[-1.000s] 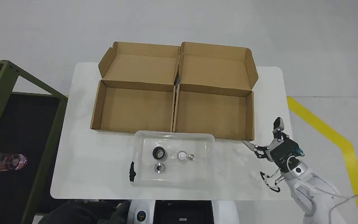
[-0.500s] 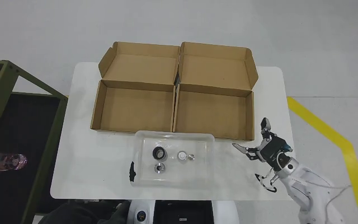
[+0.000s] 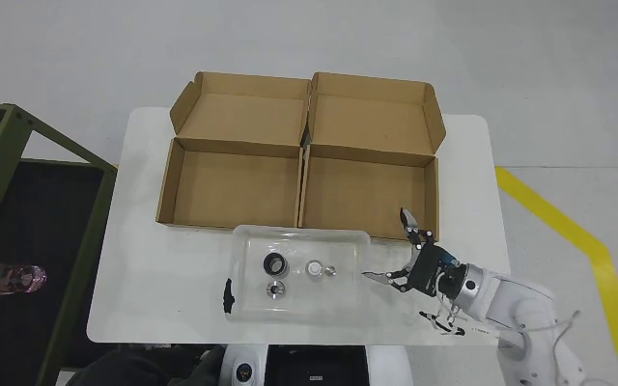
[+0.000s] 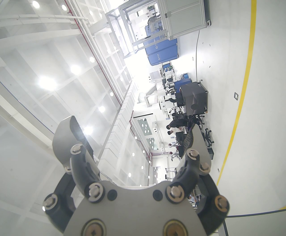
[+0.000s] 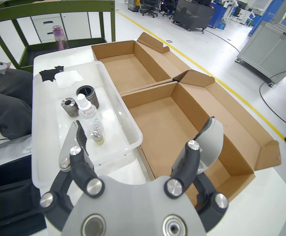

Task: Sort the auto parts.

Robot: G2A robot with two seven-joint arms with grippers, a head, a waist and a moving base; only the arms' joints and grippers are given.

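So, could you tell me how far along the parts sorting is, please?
Done: nothing yet; the left cardboard box and right cardboard box hold no parts. In hand: nothing; the right end effector is open beside the clear tray. Remaining: the black bushing, steel cylinder, spray bottle and small fitting all sit in the tray.

Tan card, white top, dark metal

The white rounded table is plain. The left tan-brown cardboard box and the right tan-brown cardboard box are one even, unprinted shade. The shallow clear plastic tray is colourless. The hollow black cylindrical sleeve is darkest, the short grey metal cylinder duller; the small clear plastic bottle has a white cap. The olive-green metal cart frame and the yellow painted floor stripe are solid
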